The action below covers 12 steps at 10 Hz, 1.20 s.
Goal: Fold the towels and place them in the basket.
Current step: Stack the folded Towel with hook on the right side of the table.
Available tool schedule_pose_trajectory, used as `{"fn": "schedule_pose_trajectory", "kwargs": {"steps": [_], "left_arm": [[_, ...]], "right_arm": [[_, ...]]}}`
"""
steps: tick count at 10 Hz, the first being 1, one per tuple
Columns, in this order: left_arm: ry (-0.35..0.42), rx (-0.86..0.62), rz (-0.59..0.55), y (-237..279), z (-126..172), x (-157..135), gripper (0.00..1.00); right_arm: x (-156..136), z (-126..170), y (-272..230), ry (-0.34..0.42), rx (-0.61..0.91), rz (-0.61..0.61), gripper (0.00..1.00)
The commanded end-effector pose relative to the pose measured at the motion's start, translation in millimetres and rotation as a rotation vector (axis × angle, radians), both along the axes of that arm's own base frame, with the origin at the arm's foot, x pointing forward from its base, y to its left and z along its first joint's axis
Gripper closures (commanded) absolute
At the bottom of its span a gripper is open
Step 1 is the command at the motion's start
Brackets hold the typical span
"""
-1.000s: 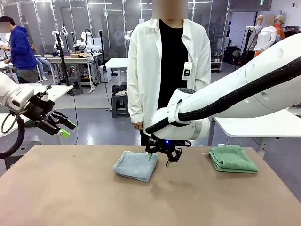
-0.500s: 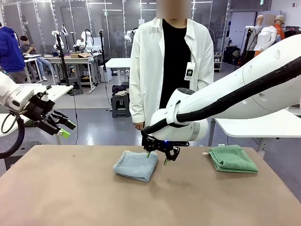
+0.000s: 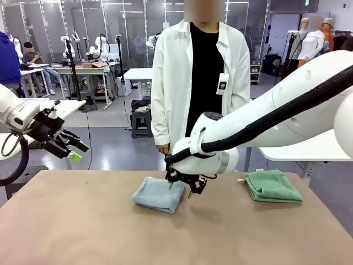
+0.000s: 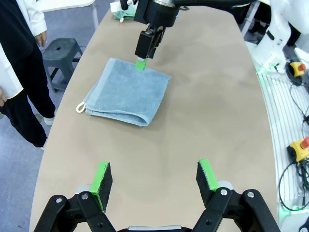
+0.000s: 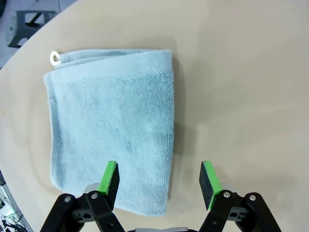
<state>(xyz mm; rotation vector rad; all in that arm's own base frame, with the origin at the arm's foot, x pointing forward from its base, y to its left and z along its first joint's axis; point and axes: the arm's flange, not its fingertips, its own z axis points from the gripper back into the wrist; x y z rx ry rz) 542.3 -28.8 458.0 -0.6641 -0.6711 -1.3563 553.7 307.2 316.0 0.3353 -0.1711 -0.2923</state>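
A folded light blue towel point(image 3: 159, 194) lies near the table's middle, its white loop at one corner point(image 5: 55, 57). A folded mint green towel point(image 3: 272, 185) rests at the far right. My right gripper point(image 3: 179, 189) hangs open just above the blue towel's right edge; in the right wrist view one pad point(image 5: 109, 178) is over the cloth and the other over bare table beside it. The same towel point(image 4: 126, 91) lies ahead in the left wrist view. My left gripper point(image 3: 73, 148) is open, raised off the table's left side. The basket is out of view.
The brown table point(image 3: 176, 237) has wide bare room in front and on the left. A person in a white coat point(image 3: 196, 83) stands at the far edge behind the blue towel. A grey stool point(image 4: 60, 50) stands on the floor beside the table.
My right gripper has moved left and slightly lower, from beside the blue towel to over its right edge. The left arm has not moved.
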Motion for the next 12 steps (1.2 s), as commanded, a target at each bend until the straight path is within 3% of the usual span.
{"fn": "schedule_pose_trajectory", "kwargs": {"steps": [1,4,5,6,7,8,9,10,11,12], "left_arm": [[-0.002,-0.001,0.0,0,1,0,0.12],[-0.002,-0.001,0.0,0,1,0,0.12],[-0.002,-0.001,0.0,0,1,0,0.12],[-0.002,-0.001,0.0,0,1,0,0.12],[-0.002,-0.001,0.0,0,1,0,0.12],[-0.002,-0.001,0.0,0,1,0,0.12],[-0.002,-0.001,0.0,0,1,0,0.12],[-0.002,-0.001,0.0,0,1,0,0.12],[-0.002,-0.001,0.0,0,1,0,0.12],[-0.002,-0.001,0.0,0,1,0,0.12]], "right_arm": [[10,-6,9,-0.037,0.035,-0.02,0.16],[16,-14,10,-0.032,0.042,-0.025,0.16],[17,-16,9,-0.042,0.04,-0.015,0.31],[17,-18,9,-0.048,0.042,-0.014,0.34],[18,-19,8,-0.054,0.043,-0.015,0.5],[20,-22,7,-0.053,0.045,-0.018,0.53],[22,-24,6,-0.05,0.043,-0.023,0.68],[23,-25,6,-0.05,0.044,-0.025,0.71],[22,-26,5,-0.053,0.046,-0.024,0.86],[20,-24,6,-0.059,0.04,-0.014,0.9]]}}
